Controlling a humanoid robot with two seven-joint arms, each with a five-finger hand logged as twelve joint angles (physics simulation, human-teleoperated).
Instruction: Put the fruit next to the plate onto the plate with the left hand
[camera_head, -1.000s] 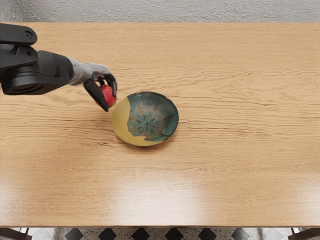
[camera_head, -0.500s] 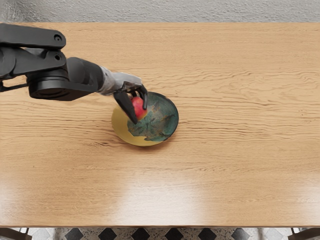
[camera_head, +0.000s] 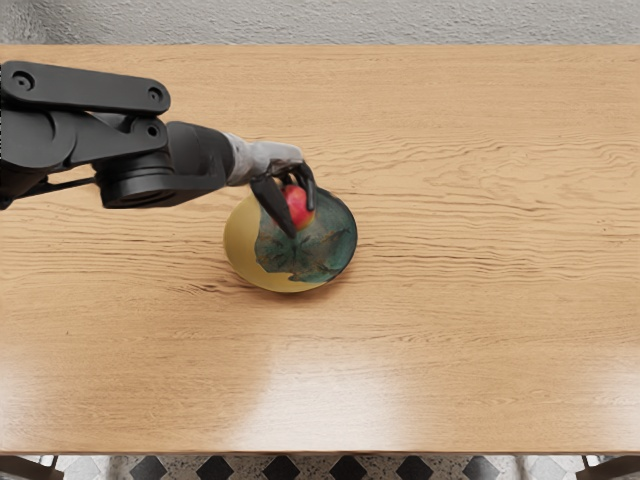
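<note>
Wood-grain table (camera_head: 450, 330) fills nearly the whole frame for us, pale and glossy, with a broad sheen across its lower half. A grey speckled strip (camera_head: 400, 20) runs behind its far edge at the top, and black-and-white checked floor tiles (camera_head: 280, 468) peek out along the bottom.

From the left edge comes the left arm (camera_head: 120, 140), dark and bulky, reaching toward the centre of the picture. Just left of centre sits the plate (camera_head: 240, 245), a yellow rim around a teal leaf pattern. The left hand (camera_head: 283, 185) hangs over the plate's upper part, its dark fingers (camera_head: 272, 208) curled down around a red fruit (camera_head: 297, 205), which it grips from above. We cannot tell whether the fruit touches the plate or hangs just above it.

We judge the step in hand to be the set-down. To do it well, we would lower the fruit until it rests on the teal middle, not the sloping rim, since a round fruit could roll. Then we would spread the fingers gently and lift straight up, so no fingertip drags the fruit or nudges the plate across the slick wood.
</note>
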